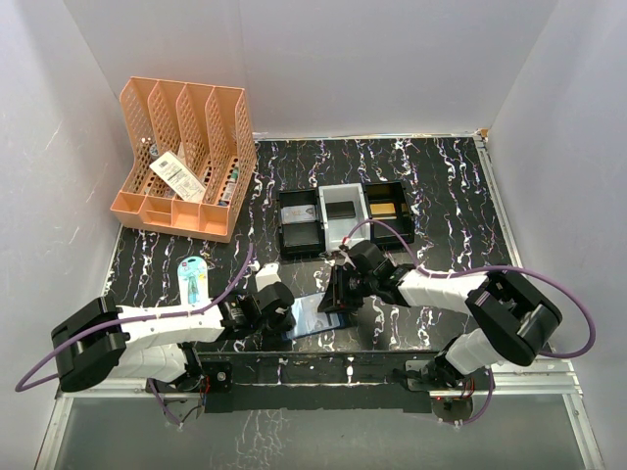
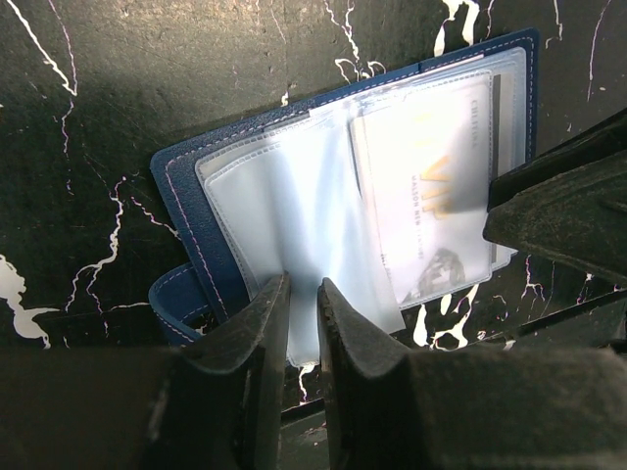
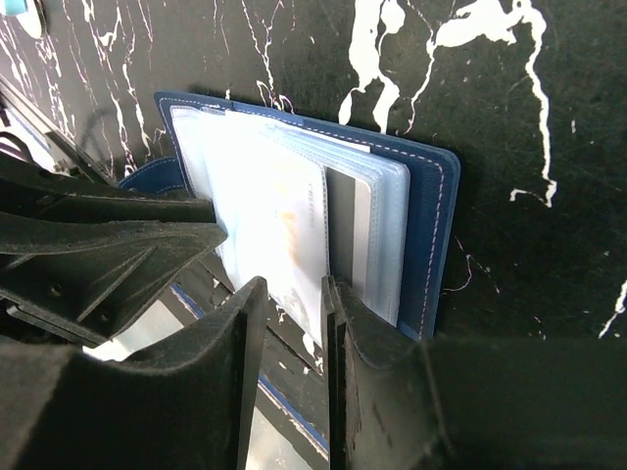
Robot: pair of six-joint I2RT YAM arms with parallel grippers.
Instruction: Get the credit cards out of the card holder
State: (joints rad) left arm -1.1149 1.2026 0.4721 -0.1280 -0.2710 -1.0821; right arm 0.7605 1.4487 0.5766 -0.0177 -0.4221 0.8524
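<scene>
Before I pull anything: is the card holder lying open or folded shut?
Open. The card holder lies spread flat, its clear sleeves fanned out, a card visible inside one.

We observe bright, even overhead light in the top view; the white walls (image 1: 392, 59) wash out. In both wrist views the near fingers (image 2: 250, 362) are dark and out of focus, and glare whitens the card holder (image 2: 176, 181) sleeves
</scene>
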